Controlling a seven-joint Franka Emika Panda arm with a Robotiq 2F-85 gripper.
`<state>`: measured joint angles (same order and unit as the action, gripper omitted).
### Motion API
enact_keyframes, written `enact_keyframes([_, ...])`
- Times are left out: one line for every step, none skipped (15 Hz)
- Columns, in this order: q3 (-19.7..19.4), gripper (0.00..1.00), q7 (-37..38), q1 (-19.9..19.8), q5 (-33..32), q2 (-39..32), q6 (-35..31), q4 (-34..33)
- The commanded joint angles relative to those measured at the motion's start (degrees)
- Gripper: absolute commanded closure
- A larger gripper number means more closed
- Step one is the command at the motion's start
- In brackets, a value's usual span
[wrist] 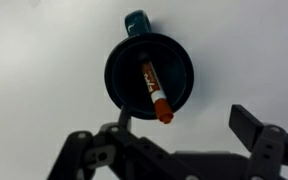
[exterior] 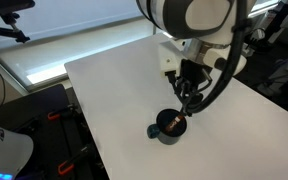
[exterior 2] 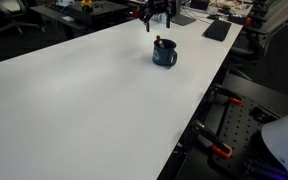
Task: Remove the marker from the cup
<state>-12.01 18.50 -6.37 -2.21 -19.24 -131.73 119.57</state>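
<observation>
The cup [wrist: 124, 78] is a small dark blue mug on the white table, handle [wrist: 136, 20] pointing to the top of the wrist view. The reddish-brown marker [wrist: 154, 92] leans inside it, its red end sticking over the near rim. My gripper [wrist: 186, 126] hovers above the cup, open and empty, with one finger at the cup's near rim beside the marker's end and the other finger off to the side. The cup [exterior: 168, 130] [exterior 2: 165, 57] and the gripper [exterior: 190, 98] [exterior 2: 157, 22] show in both exterior views.
The white table [exterior: 104, 90] [exterior 2: 74, 100] is wide, and the cup stands near one long edge. Black stands and clamps [exterior 2: 219, 150] lie beyond that edge. Desks with office clutter [exterior 2: 216, 28] stand behind the far end.
</observation>
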Motion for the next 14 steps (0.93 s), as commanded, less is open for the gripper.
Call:
enact_keyframes([0.1,0.0,0.0,-0.1,-0.1,0.0,0.2,-0.2])
enact_keyframes([0.1,0.0,0.1,0.0,-0.3,-0.2,-0.1,-0.2])
enact_keyframes([0.1,0.0,0.3,0.1,-0.4,-0.7,-0.2,-0.5])
enact_keyframes([0.1,0.0,0.5,0.1,-0.5,-1.2,-0.2,-0.8])
enact_keyframes([0.1,0.0,0.7,0.2,-0.5,-1.9,-0.3,-1.3])
enact_keyframes([0.0,0.0,1.0,0.3,-0.6,-2.7,-0.5,-1.7])
enact_keyframes([-0.1,0.0,1.5,0.4,-0.7,-3.6,-0.5,-2.4])
enact_keyframes([-0.1,0.0,1.6,0.4,-0.6,-4.5,-0.7,-3.0])
enact_keyframes([-0.1,0.0,1.6,0.3,-0.4,-5.6,-1.2,-3.8])
enact_keyframes([-0.2,0.0,2.0,0.4,-0.3,-6.6,-1.2,-4.8])
enact_keyframes([-0.3,0.0,2.0,0.3,-0.2,-7.5,-1.4,-5.7])
enact_keyframes([0.0,0.0,0.1,0.0,0.0,-5.4,-0.7,-3.3])
enact_keyframes([0.0,0.0,0.1,0.0,0.0,-6.2,-0.7,-3.9])
enact_keyframes([0.0,0.0,0.1,0.1,0.0,-6.4,-0.7,-3.9])
